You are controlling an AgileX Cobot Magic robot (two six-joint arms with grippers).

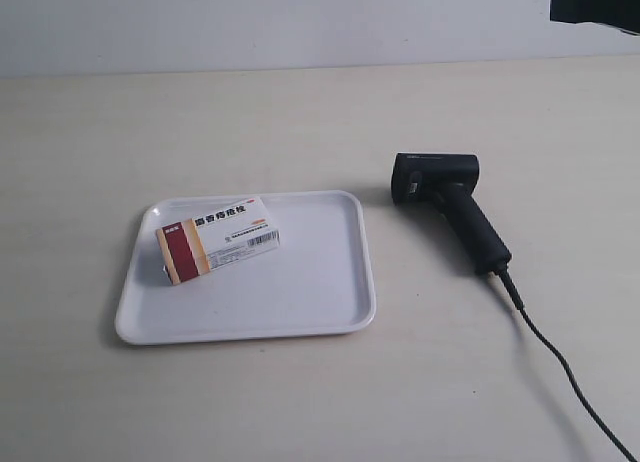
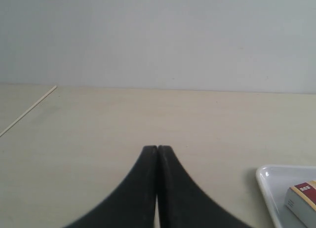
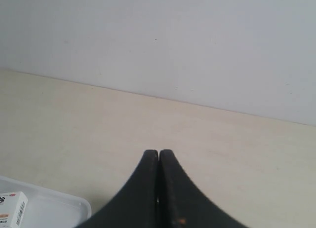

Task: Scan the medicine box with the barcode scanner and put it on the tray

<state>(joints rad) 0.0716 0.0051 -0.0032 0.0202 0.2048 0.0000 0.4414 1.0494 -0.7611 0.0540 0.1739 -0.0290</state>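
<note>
The cable (image 1: 570, 377) of the barcode scanner (image 1: 452, 208) is seen nearest in the exterior view, running from about 5 o'clock up to the handle. The scanner is laid on its side on the table (image 1: 300, 392), its blocky head pointed toward 10 o'clock and its handle angled toward 4 o'clock. At 9 o'clock from it, just beside but apart, the tray (image 1: 300, 292) is set flat. The medicine box (image 1: 216, 238) is found lying inside the tray, in its far-left part, the dark red and tan band turned toward 8 o'clock and the large printed face shown upward.

In the left wrist view, the left gripper (image 2: 157, 149) is held with its fingertips pressed together around nothing, above bare table, a corner of tray and box being glimpsed. The right gripper (image 3: 158, 153) is likewise closed on nothing.
</note>
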